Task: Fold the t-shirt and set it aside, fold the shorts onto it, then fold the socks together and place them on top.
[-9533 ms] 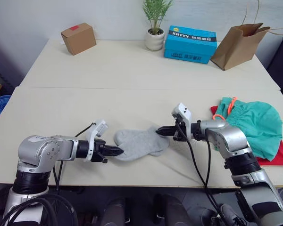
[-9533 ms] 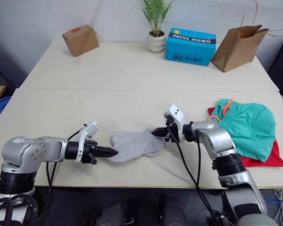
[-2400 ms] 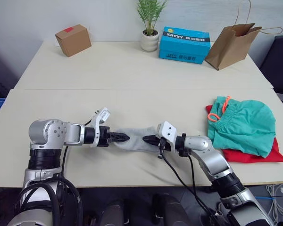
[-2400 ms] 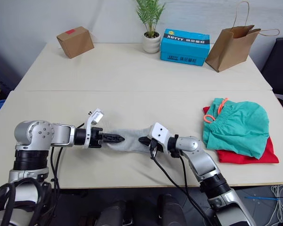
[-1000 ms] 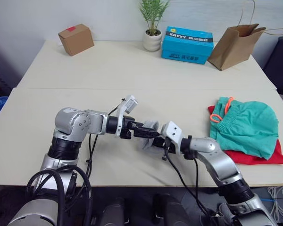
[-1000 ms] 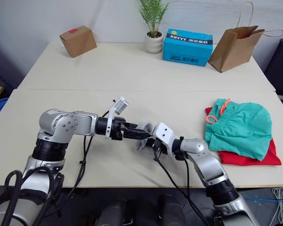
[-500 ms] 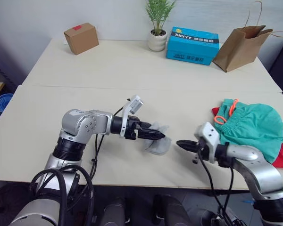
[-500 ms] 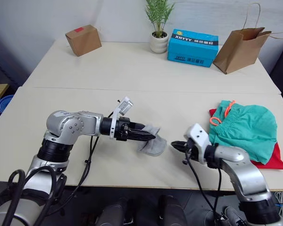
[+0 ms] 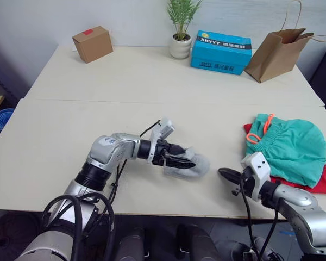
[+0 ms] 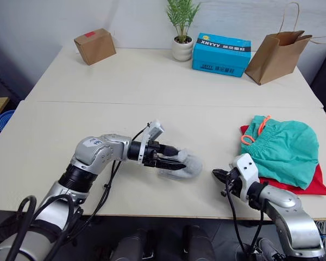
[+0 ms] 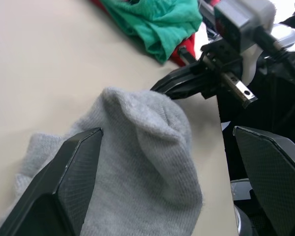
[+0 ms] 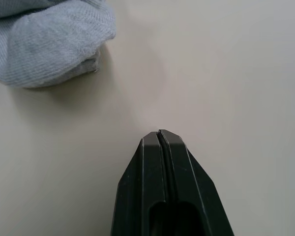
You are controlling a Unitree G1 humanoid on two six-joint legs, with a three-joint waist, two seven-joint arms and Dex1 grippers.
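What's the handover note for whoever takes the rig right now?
Left gripper: fingers open, spread either side of the folded light grey ankle socks, which lie on the table's front half.
Right gripper: shut, empty, off the socks, hovering over the beige table near its front edge.
Teal-green shorts with the orange drawstring lie folded on the bright red t-shirt, at the robot's right.
Done: t-shirt and shorts stacked, socks folded together.
Left: place the socks on top of the shorts.
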